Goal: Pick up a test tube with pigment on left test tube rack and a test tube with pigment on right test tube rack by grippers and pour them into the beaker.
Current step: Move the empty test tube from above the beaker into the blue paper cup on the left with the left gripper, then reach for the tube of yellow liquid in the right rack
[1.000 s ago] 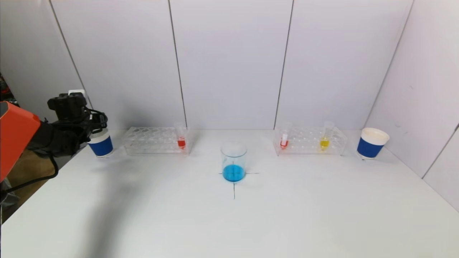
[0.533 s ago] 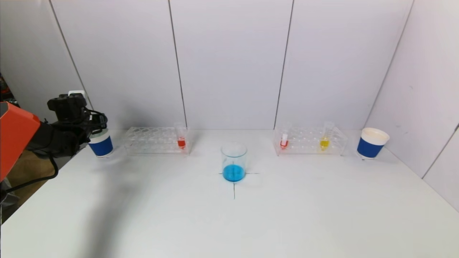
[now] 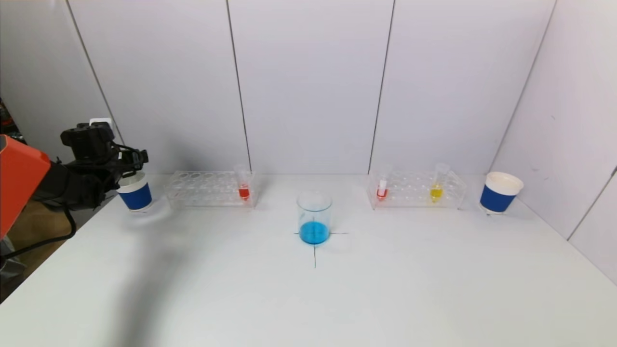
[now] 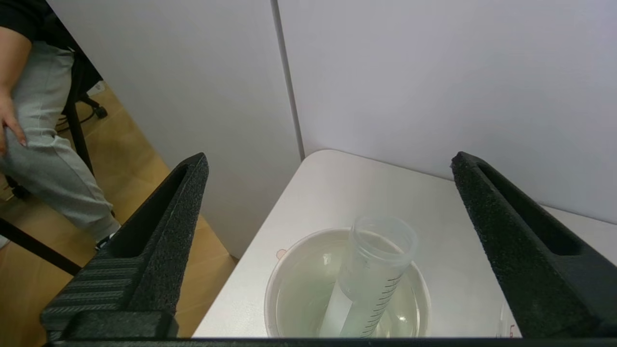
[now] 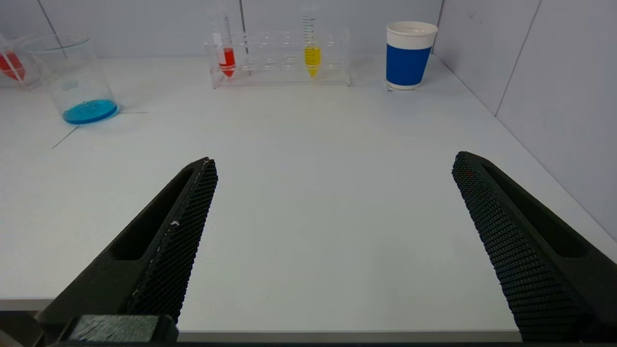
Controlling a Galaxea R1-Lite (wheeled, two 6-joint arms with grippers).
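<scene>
Blue-banded, the left paper cup now holds an emptied test tube, and our left pincer hangs over it with jaws spread wide, gripping nothing. Next along, the left rack keeps a red tube, and the beaker at the tabletop centre holds blue liquid. The right rack carries a red tube and a yellow tube. Our right pincer waits near the front edge, fully open and empty. We judge the left pour done; next we must reach for a right-rack tube.
</scene>
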